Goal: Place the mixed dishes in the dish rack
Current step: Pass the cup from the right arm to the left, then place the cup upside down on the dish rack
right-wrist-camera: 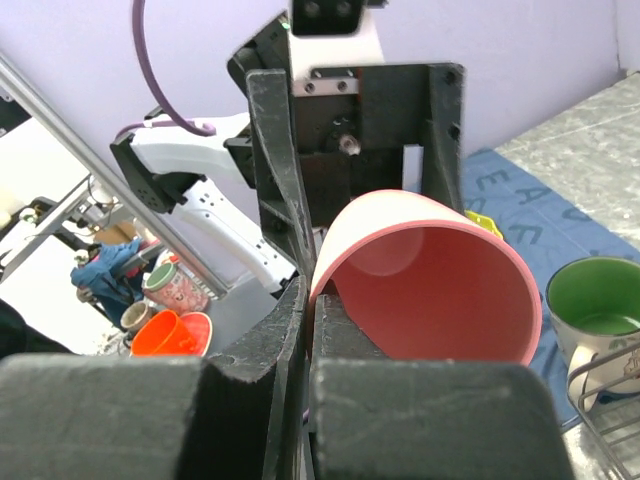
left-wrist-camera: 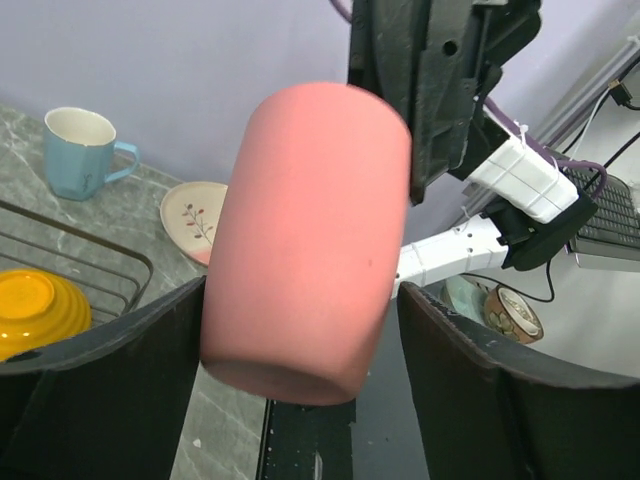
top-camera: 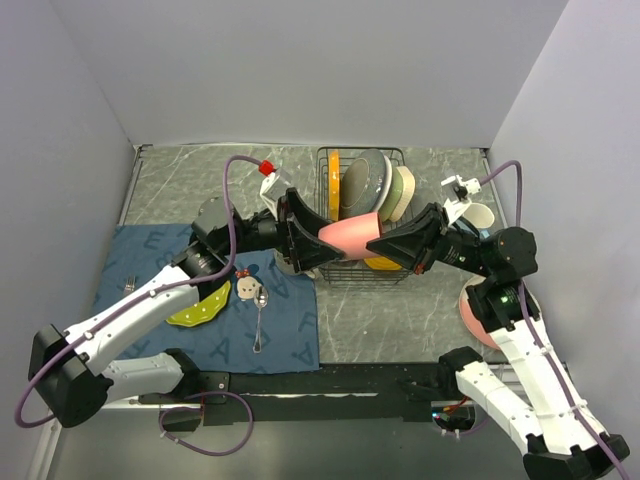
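A pink cup [top-camera: 350, 237] hangs on its side above the front edge of the black wire dish rack [top-camera: 328, 165], between both grippers. My right gripper [top-camera: 398, 246] is shut on the cup's rim [right-wrist-camera: 440, 270], one finger inside and one outside [right-wrist-camera: 308, 310]. My left gripper [top-camera: 312, 240] is open around the cup's closed end [left-wrist-camera: 310, 240]; its left finger [left-wrist-camera: 130, 340] touches the cup and the right finger [left-wrist-camera: 470, 350] stands off with a gap. The rack holds an orange plate [top-camera: 334, 180], a grey bowl [top-camera: 360, 185], a cream bowl [top-camera: 401, 190] and a yellow-orange bowl [top-camera: 382, 263].
On the blue cloth mat [top-camera: 150, 260] lie a lime-green plate [top-camera: 200, 308], a spoon [top-camera: 258, 322] and a fork [top-camera: 130, 283]. A green-lined mug [right-wrist-camera: 595, 300] stands by the rack. A blue mug [left-wrist-camera: 80, 150] and a pink plate [top-camera: 472, 315] are at the right.
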Available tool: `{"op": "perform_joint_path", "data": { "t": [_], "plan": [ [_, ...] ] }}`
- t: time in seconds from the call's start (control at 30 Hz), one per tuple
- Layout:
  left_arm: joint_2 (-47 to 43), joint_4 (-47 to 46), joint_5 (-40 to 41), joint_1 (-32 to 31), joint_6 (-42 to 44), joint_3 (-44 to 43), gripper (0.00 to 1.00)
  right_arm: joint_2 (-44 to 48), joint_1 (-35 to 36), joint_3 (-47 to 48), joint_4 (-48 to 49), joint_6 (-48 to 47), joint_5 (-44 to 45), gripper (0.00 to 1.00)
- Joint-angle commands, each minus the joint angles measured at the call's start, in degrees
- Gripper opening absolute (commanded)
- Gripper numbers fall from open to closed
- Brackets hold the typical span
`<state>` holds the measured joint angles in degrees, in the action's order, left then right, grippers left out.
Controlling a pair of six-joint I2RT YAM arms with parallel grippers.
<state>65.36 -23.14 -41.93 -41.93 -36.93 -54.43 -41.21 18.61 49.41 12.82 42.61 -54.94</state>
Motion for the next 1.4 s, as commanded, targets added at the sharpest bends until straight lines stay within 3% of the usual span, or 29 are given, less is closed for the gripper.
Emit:
{"op": "perform_joint_path", "data": {
  "t": [0.0,0.1,0.2,0.3,0.33,0.37,0.43,0.6,0.67,0.8,1.0,1.37],
  "plan": [
    [-2.2,-5.6,0.6,-0.1,-2.1,0.4,0.76,-0.9,0.0,-1.7,5.6,2.5,-0.1,0.00],
    [-3.0,-5.2,2.9,-0.1,-1.8,0.5,0.74,-1.1,0.0,-3.0,5.1,2.4,1.1,0.00],
    [-3.1,-5.6,3.5,-0.1,-2.2,0.7,0.65,-0.7,0.0,-4.8,6.7,3.6,2.4,0.00],
    [-3.0,-5.3,4.1,-0.1,-2.7,0.6,0.38,-1.1,0.0,-5.5,6.8,3.9,3.3,0.01],
    [-2.9,-4.7,4.3,-0.1,-2.5,0.5,0.20,-1.0,0.0,-6.0,6.8,3.8,3.5,0.06],
    [-2.9,-3.9,5.3,-0.1,-2.3,0.3,0.12,-1.1,0.0,-6.1,6.1,3.1,4.0,0.09],
    [-2.8,-1.1,6.3,-0.1,-1.0,-0.8,0.01,-1.0,0.0,-5.9,2.1,1.4,6.2,0.24],
    [-1.9,8.3,13.8,-0.1,2.8,-4.2,0.01,-0.6,0.0,-4.2,-10.2,-5.3,15.6,0.87],
    [-0.6,15.4,17.6,-0.1,5.2,-6.2,0.01,-0.5,0.0,-3.4,-16.7,-7.8,23.2,1.00],
    [3.6,27.9,26.0,-0.1,8.4,-13.6,0.01,1.0,0.0,-3.1,-25.5,-10.3,37.9,1.00],
    [14.6,43.6,37.6,-1.4,11.6,-23.7,0.01,-0.8,0.0,1.7,-38.4,-12.4,52.4,1.00],
    [32.9,60.0,51.1,-9.1,15.0,-39.8,0.01,-3.4,0.0,1.6,-41.1,-13.0,56.4,0.97]
  ]
}}
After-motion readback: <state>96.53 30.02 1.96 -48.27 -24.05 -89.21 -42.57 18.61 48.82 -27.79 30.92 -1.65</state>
